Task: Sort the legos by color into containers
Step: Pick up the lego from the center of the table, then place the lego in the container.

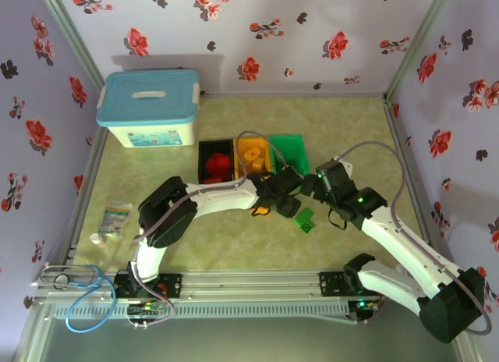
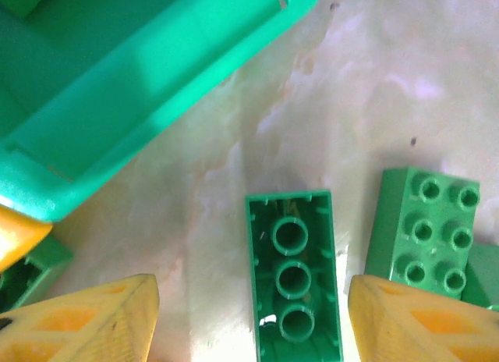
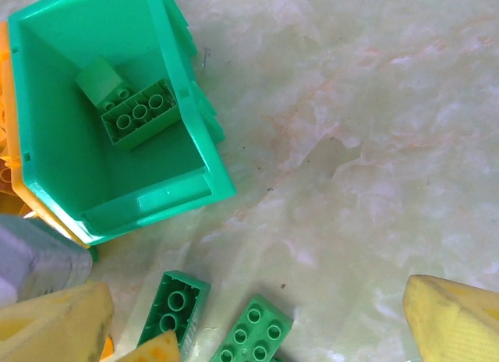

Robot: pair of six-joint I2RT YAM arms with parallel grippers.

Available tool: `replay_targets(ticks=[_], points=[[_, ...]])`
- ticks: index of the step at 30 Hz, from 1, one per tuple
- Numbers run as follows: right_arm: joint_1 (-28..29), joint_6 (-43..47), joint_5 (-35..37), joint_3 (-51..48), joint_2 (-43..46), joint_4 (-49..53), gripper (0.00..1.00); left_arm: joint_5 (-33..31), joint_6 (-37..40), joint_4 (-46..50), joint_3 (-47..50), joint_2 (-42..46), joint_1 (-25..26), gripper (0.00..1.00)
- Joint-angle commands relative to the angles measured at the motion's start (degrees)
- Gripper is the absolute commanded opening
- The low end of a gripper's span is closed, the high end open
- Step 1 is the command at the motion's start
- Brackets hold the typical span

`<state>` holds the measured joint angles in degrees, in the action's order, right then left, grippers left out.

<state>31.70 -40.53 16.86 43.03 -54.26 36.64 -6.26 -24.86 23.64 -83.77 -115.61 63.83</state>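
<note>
Left jaws apart, upturned green brick (image 2: 295, 280) lying between them on the table (image 2: 390, 81), untouched; right jaws wide, empty. Risk — a skewed close clips the neighbour brick (image 2: 421, 229) just right, or drops short of the green bin (image 2: 156, 89) ahead-left.

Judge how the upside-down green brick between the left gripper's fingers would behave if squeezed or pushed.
The upside-down green brick looks hollow and hard, so probably light and stiff. Its glossy walls might slip between the fingers. Lying flat on the smooth table, it should slide rather than roll.
</note>
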Motion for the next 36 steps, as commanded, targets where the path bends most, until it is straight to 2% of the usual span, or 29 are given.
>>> replay_targets(ticks=[1,9,14,17,19,22,23,29,36], points=[[-0.5,0.1,0.6,-0.9,0.7,1.9,0.96,4.7,0.4,-0.2,-1.8,-2.1,0.1,0.66],[-0.9,0.3,-0.1,-0.7,-0.5,0.9,0.96,6.3,-0.9,-1.0,-1.6,-3.6,0.1,0.67],[-1.0,0.5,-0.2,-0.7,-0.4,1.0,0.96,3.8,-0.7,2.1,-3.2,-5.8,0.1,0.55],[-1.3,0.6,-0.2,-0.7,-0.2,1.1,0.96,2.7,0.1,4.6,-4.9,-6.9,0.1,0.54],[-1.4,0.6,-0.4,-0.7,0.1,1.1,0.96,2.3,0.4,5.3,-5.7,-6.8,0.1,0.47],[-1.5,0.3,0.2,-0.8,1.0,1.6,0.96,0.1,1.0,6.2,-6.6,-4.5,-0.1,0.3],[-1.5,0.2,0.6,-1.0,1.6,1.9,0.96,-0.1,1.2,6.1,-6.6,-3.2,-0.5,0.29],[-2.5,-2.1,5.7,-2.1,5.5,4.0,0.97,0.0,3.7,7.0,-12.3,1.9,-6.2,0.29],[-3.3,-2.9,6.8,-2.5,8.9,6.4,0.98,0.8,5.5,12.6,-26.6,-6.0,-12.5,0.29]])
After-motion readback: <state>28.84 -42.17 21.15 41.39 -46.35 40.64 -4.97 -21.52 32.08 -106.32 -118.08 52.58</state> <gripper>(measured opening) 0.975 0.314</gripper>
